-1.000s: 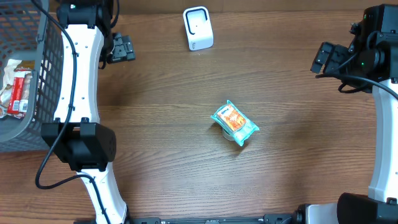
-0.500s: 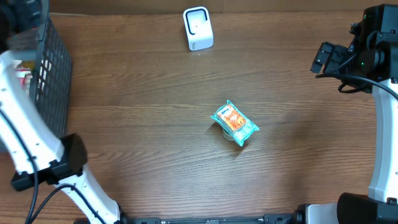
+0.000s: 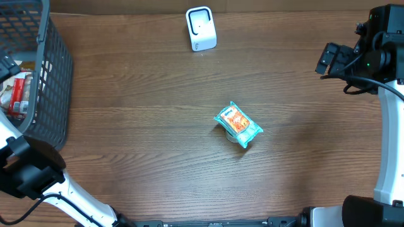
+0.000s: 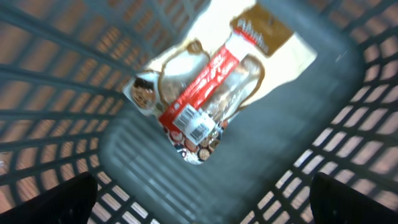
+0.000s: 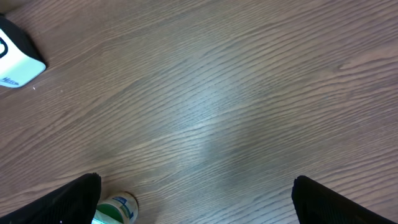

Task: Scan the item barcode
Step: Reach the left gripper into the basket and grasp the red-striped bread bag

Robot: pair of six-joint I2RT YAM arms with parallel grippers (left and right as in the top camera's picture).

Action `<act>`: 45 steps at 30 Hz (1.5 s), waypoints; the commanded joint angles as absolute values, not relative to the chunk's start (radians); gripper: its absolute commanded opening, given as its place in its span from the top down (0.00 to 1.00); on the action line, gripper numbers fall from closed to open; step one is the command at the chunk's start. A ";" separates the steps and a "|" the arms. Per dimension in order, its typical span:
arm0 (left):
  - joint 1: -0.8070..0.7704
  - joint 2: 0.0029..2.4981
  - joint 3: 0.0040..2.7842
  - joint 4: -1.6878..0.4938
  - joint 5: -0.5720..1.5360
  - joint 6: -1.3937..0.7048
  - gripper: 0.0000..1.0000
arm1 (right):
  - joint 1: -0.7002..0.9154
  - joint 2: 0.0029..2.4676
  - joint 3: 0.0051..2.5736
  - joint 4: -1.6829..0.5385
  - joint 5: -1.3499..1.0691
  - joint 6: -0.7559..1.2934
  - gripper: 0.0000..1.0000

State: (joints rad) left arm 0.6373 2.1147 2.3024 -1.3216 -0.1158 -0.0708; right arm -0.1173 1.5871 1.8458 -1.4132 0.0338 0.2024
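A teal snack packet (image 3: pixel 238 125) with an orange picture lies mid-table on top of a small green-and-white cup (image 5: pixel 115 210). The white scanner (image 3: pixel 201 28) stands at the far edge. My left gripper (image 4: pixel 202 208) hangs open over the inside of the grey basket (image 3: pixel 47 82). Below it lies a red-and-clear packet (image 4: pixel 208 93) with a white barcode label (image 4: pixel 195 124), on top of a cream packet (image 4: pixel 273 46). My right gripper (image 3: pixel 331 58) is open above bare table at the right, far from the teal packet.
The basket fills the table's left end, and its mesh walls (image 4: pixel 50 68) are below the left gripper. The scanner (image 5: pixel 15 59) shows at the top left of the right wrist view. Wood tabletop (image 3: pixel 158 107) lies between basket and packet.
My left arm has swung from the table's far left corner out over the basket and now looks down into it. The right arm and the teal packet have not moved.
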 commanded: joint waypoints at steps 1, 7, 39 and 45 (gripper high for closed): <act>0.635 2.107 2.172 -1.234 -0.099 -0.008 0.00 | -0.118 1.585 1.864 -1.408 0.044 0.205 0.00; 0.635 2.107 2.028 -1.050 -0.099 0.065 0.00 | -0.118 1.585 1.864 -1.408 0.044 0.205 0.00; 0.720 2.330 1.789 -0.756 0.115 0.336 0.07 | -0.118 1.585 1.864 -1.408 0.044 0.206 0.00; 0.712 2.328 1.789 -0.774 0.211 0.333 0.38 | -0.118 1.585 1.864 -1.408 0.044 0.205 0.00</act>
State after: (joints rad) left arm 0.7120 2.2520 1.8156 -0.7334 0.1051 0.3462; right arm -0.1169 1.5871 1.8458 -1.4132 0.0338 0.2024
